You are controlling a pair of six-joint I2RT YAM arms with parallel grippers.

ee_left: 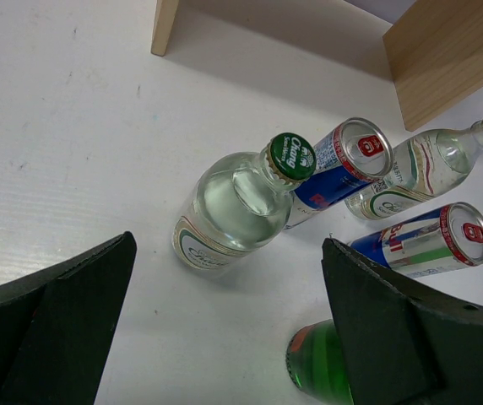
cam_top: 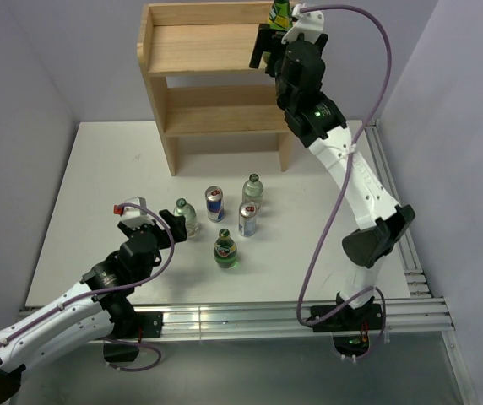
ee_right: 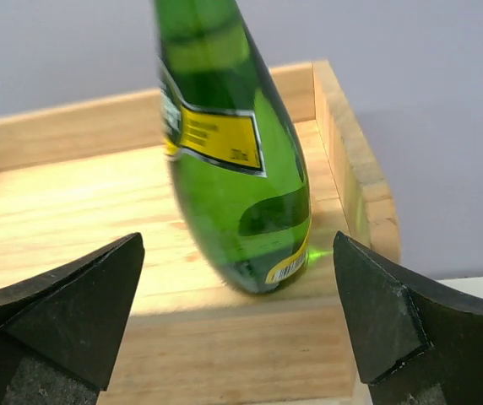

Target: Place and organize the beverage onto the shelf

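The wooden shelf (cam_top: 199,51) stands at the table's far side. A green bottle with a yellow label (ee_right: 233,160) stands on its top tier near the right rim; it shows in the top view (cam_top: 281,13) too. My right gripper (ee_right: 237,325) is open just in front of it, not touching. On the table stand a clear bottle with a green cap (ee_left: 241,198), two cans (ee_left: 339,169) (ee_left: 427,240), a second clear bottle (ee_left: 427,164) and a green bottle (ee_left: 317,363). My left gripper (ee_left: 225,333) is open, near the clear bottle.
The shelf's lower tier shows nothing on it. The shelf's right rim (ee_right: 355,169) is close beside the green bottle. Grey walls enclose the table. A metal rail (cam_top: 250,316) runs along the near edge.
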